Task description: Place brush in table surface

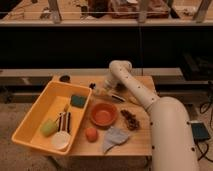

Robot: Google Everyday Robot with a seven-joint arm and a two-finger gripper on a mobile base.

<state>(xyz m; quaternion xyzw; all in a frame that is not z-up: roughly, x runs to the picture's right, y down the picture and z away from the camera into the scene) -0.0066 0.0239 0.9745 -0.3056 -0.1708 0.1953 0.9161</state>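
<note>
A white robot arm (150,107) reaches from the lower right across a light wooden bench (142,132) toward its far side. Its tool (106,88) sits low over the far middle of the bench, just right of a yellow tub (35,117). Whether the tool is open or closed cannot be told, and its hold on anything is unclear. The brush (102,92) appears as a pale head with a thin dark handle (117,97) lying on or just above the bench right at the tool; contact with the wood cannot be confirmed.

The yellow tub fills the left part of the bench. Inside it lie a dark green sponge (78,100), a bundle of dark and pale sticks (63,121), a light green object (48,127) and a white round object (61,140).

An orange bowl (103,114) stands near the bench's middle, beside the tub. In front of it sits a small orange ball (91,134), and next to that a crumpled grey cloth (115,138). A dark brown cluster (131,120) lies to the right of the bowl, near the arm. A small dark round object (64,78) sits at the far left corner of the bench.
</note>
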